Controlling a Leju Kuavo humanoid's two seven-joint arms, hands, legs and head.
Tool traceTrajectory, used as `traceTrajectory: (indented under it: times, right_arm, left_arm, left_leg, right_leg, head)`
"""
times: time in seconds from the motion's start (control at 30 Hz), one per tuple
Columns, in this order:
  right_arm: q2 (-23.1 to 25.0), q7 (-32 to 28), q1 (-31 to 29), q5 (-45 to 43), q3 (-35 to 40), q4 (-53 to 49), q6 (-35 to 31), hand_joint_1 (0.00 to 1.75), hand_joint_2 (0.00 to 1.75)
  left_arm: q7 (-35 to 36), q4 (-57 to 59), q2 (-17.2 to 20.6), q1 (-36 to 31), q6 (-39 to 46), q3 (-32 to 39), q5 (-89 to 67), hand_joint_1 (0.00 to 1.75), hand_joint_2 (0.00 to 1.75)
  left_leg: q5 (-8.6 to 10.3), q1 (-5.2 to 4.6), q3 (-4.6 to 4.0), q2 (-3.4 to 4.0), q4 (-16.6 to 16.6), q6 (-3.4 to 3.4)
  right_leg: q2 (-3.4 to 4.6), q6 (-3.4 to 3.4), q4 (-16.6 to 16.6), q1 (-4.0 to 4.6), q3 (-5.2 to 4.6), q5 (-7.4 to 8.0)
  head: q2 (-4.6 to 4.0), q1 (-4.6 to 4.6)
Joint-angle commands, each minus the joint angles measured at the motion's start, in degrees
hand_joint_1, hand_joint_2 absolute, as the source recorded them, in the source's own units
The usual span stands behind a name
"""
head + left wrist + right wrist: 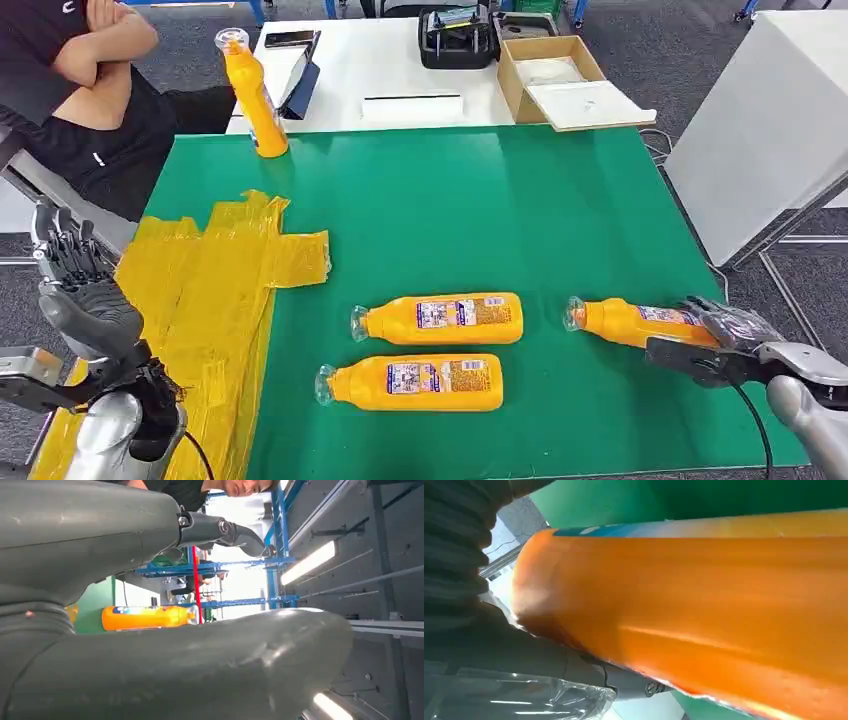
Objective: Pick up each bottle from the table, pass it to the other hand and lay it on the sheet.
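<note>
right hand point(715, 345) grips a smooth orange plastic bottle point(625, 322) on its side; left hand point(75, 265) raised, fingers apart, empty

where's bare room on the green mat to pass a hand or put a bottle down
Free: the wide green mat stretch between the upright bottle and the cardboard box, down to the lying bottles. The yellow sheet is also bare. Crowded: the near edge, where two bottles lie together, and the right hand grips a third.
</note>
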Motion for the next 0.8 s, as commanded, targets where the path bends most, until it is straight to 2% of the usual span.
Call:
traceTrajectory:
  times: [0.03,0.07,0.33,0.43,0.53,0.63,0.7,0.8]
  right_arm:
    - [2.4,-0.6,-1.1,-0.4,4.3,6.9,1.4,1.66,1.75]
    - [2.1,-0.9,-0.7,-0.5,4.7,6.8,1.4,1.75,1.75]
    - [4.6,0.1,0.6,-1.8,3.2,7.8,-0.7,1.75,1.75]
    - [3.6,1.6,3.2,-4.4,0.2,4.0,-0.6,1.75,1.75]
    - [3.2,1.7,3.4,-4.6,-0.1,3.3,-0.1,1.75,1.75]
    - [0.9,1.6,5.7,-11.1,-5.1,-3.8,1.4,1.75,1.75]
    - [-2.3,2.9,8.5,-18.6,-10.2,-13.9,4.6,1.75,1.75]
    - [-3.0,4.2,8.9,-19.5,-11.3,-16.2,5.9,1.75,1.75]
  left_arm:
    - [0.0,1.5,-0.2,-0.9,-0.3,0.2,0.8,0.00,0.00]
    - [0.0,1.7,-0.1,-1.2,-0.4,0.1,0.9,0.00,0.00]
    - [0.5,2.7,0.5,-3.6,0.1,-0.6,1.5,0.00,0.00]
    - [1.8,3.1,1.0,-3.5,-0.7,-1.4,1.7,0.00,0.00]
    - [1.8,3.5,1.0,-3.6,-0.7,-1.3,1.7,0.00,0.00]
    - [4.2,4.7,2.3,-4.0,-4.2,-1.9,2.9,0.00,0.00]
    - [5.6,5.6,2.6,-3.9,-7.4,-1.2,4.3,0.00,0.00]
    - [5.5,5.8,2.5,-3.9,-7.8,-0.8,4.2,0.00,0.00]
  left_leg:
    - [0.00,0.03,0.13,-0.04,0.0,-0.10]
    - [-0.02,0.02,0.22,-0.04,0.0,-0.15]
    - [0.01,0.07,0.28,-0.09,0.0,-0.12]
    - [0.01,0.05,0.41,-0.14,-0.1,-0.19]
    - [-0.01,0.02,0.48,-0.17,0.0,-0.18]
    - [0.00,0.01,0.48,-0.22,0.0,-0.17]
    - [-0.01,-0.02,0.42,-0.23,0.0,-0.15]
    - [-0.05,-0.09,0.33,-0.17,0.1,-0.15]
  right_leg:
    - [-0.14,-0.01,-0.1,0.04,0.18,0.00]
    - [-0.19,0.00,-0.1,0.04,0.28,-0.02]
    - [-0.17,-0.01,-0.1,0.09,0.38,0.01]
    - [-0.31,-0.02,-0.2,0.07,0.54,-0.01]
    - [-0.35,-0.03,-0.1,0.05,0.58,-0.05]
    - [-0.38,-0.02,-0.1,0.03,0.59,-0.05]
    - [-0.37,-0.02,-0.1,0.00,0.51,-0.08]
    - [-0.28,-0.01,0.1,-0.07,0.37,-0.10]
  head:
    - [0.00,0.02]
    - [0.00,0.00]
    - [0.00,0.02]
    - [0.00,0.02]
    - [0.00,0.00]
    - [0.00,0.02]
    - [0.00,0.02]
    - [0.00,0.02]
